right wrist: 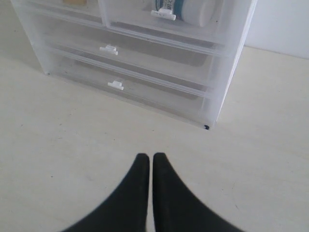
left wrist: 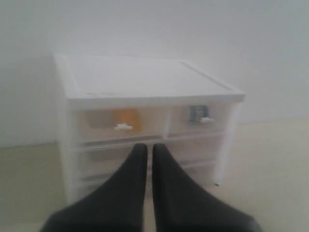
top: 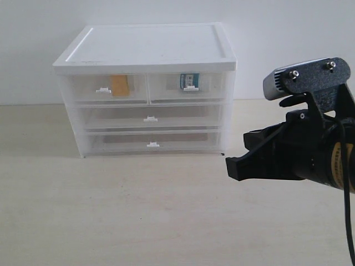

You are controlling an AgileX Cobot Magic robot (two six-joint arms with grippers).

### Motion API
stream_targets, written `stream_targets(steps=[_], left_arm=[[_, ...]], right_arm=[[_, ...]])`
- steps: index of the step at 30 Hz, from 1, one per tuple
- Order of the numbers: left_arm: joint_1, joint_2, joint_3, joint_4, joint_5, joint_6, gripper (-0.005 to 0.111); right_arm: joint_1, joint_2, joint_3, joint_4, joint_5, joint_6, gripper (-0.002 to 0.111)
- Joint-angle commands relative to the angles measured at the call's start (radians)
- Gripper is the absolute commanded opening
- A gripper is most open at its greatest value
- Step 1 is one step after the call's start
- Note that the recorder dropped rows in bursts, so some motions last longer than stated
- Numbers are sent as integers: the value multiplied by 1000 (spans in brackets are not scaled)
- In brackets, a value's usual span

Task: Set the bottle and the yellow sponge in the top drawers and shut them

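Apparently done: yellow sponge, bottle inside shut top drawers.
Both jaws closed, empty; swinging could clip cabinet ahead.

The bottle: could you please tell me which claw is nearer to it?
Right, likely. The right claw is before the cabinet near the bottle; the left claw sits farther back.

Soft, bright, even light fills all three views; shadows are faint, just a thin dark line under the white-topped translucent plastic cabinet in the exterior view. The left wrist view is hazy, washed out and unfocused throughout. The right wrist view is sharper; its black right gripper at 6 o'clock is a featureless silhouette.
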Motion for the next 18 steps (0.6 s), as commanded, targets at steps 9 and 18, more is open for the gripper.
stream_targets(steps=[9, 18], left_arm=[[-3, -393, 164, -12, -173, -13, 4], [-3, -552, 188, -12, -155, -73, 4]], right_arm=[[-1, -9, 1, 0, 0, 5, 0], [-1, -9, 1, 0, 2, 5, 0]])
